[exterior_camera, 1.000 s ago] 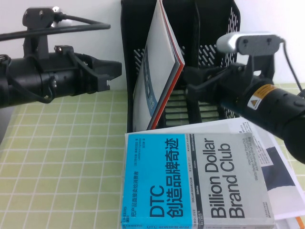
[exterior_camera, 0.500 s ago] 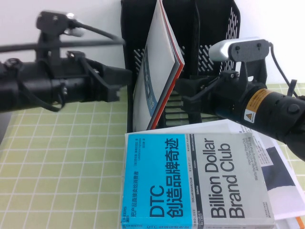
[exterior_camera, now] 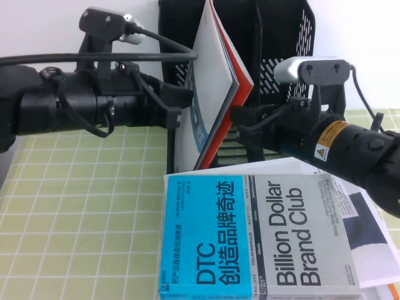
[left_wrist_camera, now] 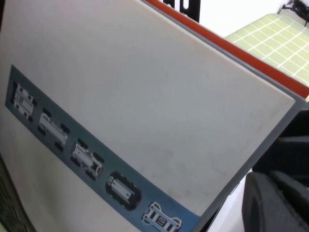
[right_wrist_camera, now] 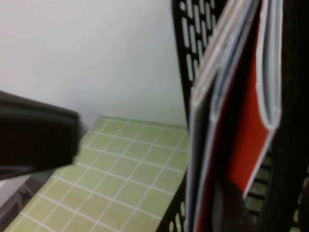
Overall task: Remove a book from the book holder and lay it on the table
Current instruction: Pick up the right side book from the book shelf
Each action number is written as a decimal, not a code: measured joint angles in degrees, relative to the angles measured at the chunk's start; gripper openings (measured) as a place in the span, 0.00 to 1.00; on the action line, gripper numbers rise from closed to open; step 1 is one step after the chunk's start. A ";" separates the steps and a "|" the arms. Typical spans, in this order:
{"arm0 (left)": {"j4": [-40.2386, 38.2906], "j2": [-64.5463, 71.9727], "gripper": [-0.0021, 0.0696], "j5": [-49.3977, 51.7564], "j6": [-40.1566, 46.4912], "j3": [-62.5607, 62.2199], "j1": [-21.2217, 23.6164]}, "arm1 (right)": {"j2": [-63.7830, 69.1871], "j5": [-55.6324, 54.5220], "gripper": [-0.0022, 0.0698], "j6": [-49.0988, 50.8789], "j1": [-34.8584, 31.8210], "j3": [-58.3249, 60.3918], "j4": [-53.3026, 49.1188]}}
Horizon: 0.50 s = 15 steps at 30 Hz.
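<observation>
The thin brochure point(exterior_camera: 220, 75) is seen leaning in the black slotted book holder point(exterior_camera: 278, 56), tilted, presumably so its edge can be reached from both sides. The left gripper point(exterior_camera: 175, 106) is pressed near its pale matte cover; the right gripper point(exterior_camera: 240, 119) is placed at its orange-red edge. The left set of fingers is closed; whether the right set is clenched cannot be told. The green gridded surface point(exterior_camera: 81, 206) carries a thick glossy book point(exterior_camera: 256, 237).
</observation>
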 joint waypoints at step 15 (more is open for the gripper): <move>0.21 0.09 0.03 0.00 -0.53 -0.24 0.00 | 1.98 -10.92 0.43 -7.16 -0.12 -1.16 9.42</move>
